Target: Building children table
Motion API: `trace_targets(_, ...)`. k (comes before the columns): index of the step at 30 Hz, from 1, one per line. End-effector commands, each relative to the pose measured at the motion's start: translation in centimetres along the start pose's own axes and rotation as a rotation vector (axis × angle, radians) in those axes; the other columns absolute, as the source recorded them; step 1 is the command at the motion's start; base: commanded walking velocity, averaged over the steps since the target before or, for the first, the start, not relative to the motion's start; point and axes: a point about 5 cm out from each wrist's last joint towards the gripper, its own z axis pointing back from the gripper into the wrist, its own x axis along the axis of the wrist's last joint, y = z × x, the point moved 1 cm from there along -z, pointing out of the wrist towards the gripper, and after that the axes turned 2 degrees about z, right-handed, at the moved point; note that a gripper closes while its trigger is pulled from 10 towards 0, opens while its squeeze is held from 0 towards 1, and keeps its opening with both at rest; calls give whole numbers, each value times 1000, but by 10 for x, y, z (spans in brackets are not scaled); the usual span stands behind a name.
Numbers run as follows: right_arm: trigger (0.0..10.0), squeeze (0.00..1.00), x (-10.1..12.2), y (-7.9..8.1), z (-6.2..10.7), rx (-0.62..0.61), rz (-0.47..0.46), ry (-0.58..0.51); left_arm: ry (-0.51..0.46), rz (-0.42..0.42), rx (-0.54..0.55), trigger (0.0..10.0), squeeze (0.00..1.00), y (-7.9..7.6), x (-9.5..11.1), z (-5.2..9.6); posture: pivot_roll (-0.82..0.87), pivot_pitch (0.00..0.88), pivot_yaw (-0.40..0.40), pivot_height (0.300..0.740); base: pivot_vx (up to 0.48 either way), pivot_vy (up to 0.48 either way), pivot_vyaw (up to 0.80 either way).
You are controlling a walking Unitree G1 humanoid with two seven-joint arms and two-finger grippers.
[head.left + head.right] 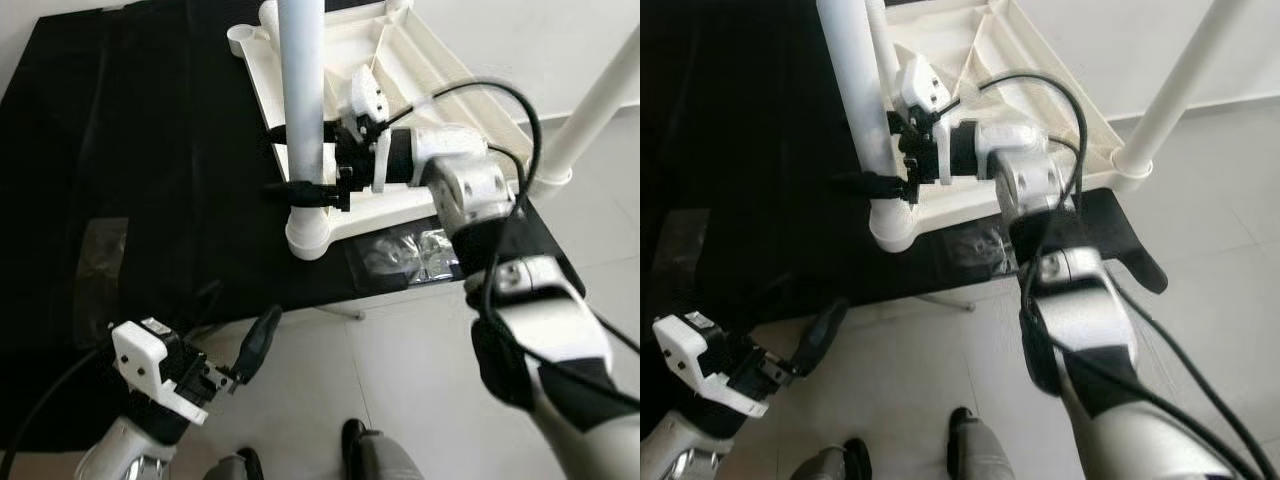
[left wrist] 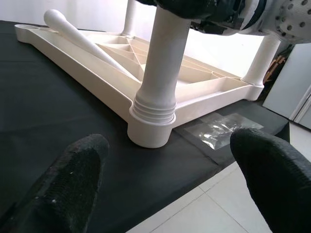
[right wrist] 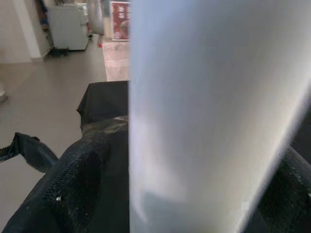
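The white plastic tabletop (image 1: 400,60) lies upside down on a black cloth (image 1: 150,150) covering the work surface, ribbed underside up. A white leg (image 1: 303,90) stands upright in the corner socket (image 1: 308,232) nearest me, at the cloth's front edge. A second leg (image 1: 590,110) rises from the far right corner. A third, loose leg (image 2: 82,41) lies flat inside the tabletop's ribbed tray.

My right gripper (image 1: 300,160) reaches in from the right, and its two black fingers (image 3: 73,179) are open around the near upright leg, one on each side, just above the socket collar. The right wrist view confirms this: the leg passes between the finger pads, with a gap beside it.

My left gripper (image 1: 250,350) hangs low over the pale tiled floor (image 1: 400,380), in front of the table edge and well apart from the tabletop. Its fingers (image 2: 73,174) are spread wide, holding nothing.

A crumpled clear plastic bag (image 1: 410,250) lies on the cloth just right of the near socket.
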Motion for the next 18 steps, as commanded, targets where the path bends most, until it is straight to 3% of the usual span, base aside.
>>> trace_targets(1,10000,0,-7,3,-6,45,-13,13,8,-9,-5,10000,0,0,5,4,31,319,-28,740,0,0,0)
trace_targets(2,8627,0,-9,4,-6,65,-26,14,4,-14,-5,10000,0,1,7,4,31,319,-28,740,0,0,0)
trace_targets(3,8627,0,-9,4,-6,65,-26,14,4,-14,-5,10000,0,1,7,4,31,319,-28,740,0,0,0)
trace_targets(4,0,0,-12,6,-6,81,-34,17,0,-18,-6,10000,0,1,9,4,38,321,-29,740,0,0,0)
trace_targets(13,0,0,-24,9,0,129,-55,48,0,-30,-15,10000,0,1,9,1,23,324,-26,740,0,0,0)
trace_targets(18,0,0,-29,2,6,21,-29,76,12,-30,-17,10000,0,1,1,-3,-24,311,-16,740,0,0,0)
